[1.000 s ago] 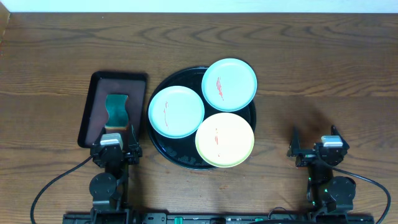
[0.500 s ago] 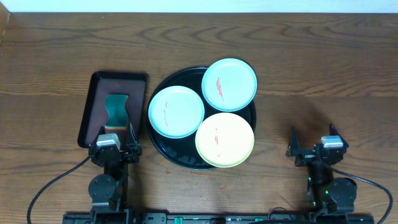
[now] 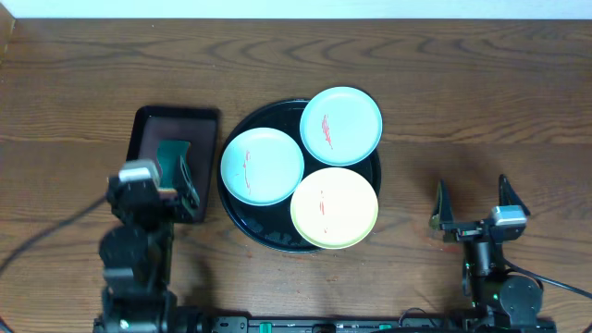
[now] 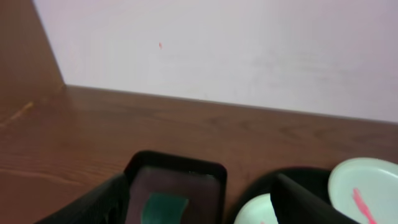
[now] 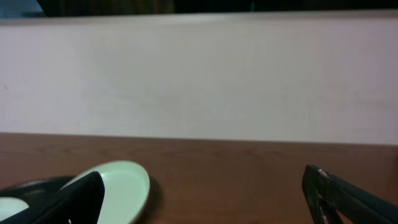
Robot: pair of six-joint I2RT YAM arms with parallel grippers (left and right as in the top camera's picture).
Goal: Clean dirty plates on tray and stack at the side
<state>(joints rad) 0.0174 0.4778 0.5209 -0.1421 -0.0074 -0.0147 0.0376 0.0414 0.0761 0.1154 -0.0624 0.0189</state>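
Note:
Three dirty plates lie on the round black tray (image 3: pixel 239 215): a mint one (image 3: pixel 262 166) at the left, a mint one (image 3: pixel 340 126) at the back overhanging the rim, and a yellow one (image 3: pixel 334 207) in front, all with thin red smears. My left gripper (image 3: pixel 172 178) hangs open over the near end of the brown tray, left of the plates, with nothing between its fingers. My right gripper (image 3: pixel 474 198) stands open and holds nothing, high above bare table right of the tray. The left wrist view shows two mint plates (image 4: pixel 367 186) (image 4: pixel 258 213) at the right.
A dark brown rectangular tray (image 3: pixel 148 125) left of the black tray holds a green sponge (image 3: pixel 170 154), also seen in the left wrist view as the brown tray (image 4: pixel 180 171) and sponge (image 4: pixel 163 205). A pale wall runs behind the table. A plate's edge (image 5: pixel 121 186) shows at the left of the right wrist view.
My left arm has lifted and moved forward and left, its gripper now over the brown tray's near end. The right gripper has shifted slightly right. The plates have not moved.

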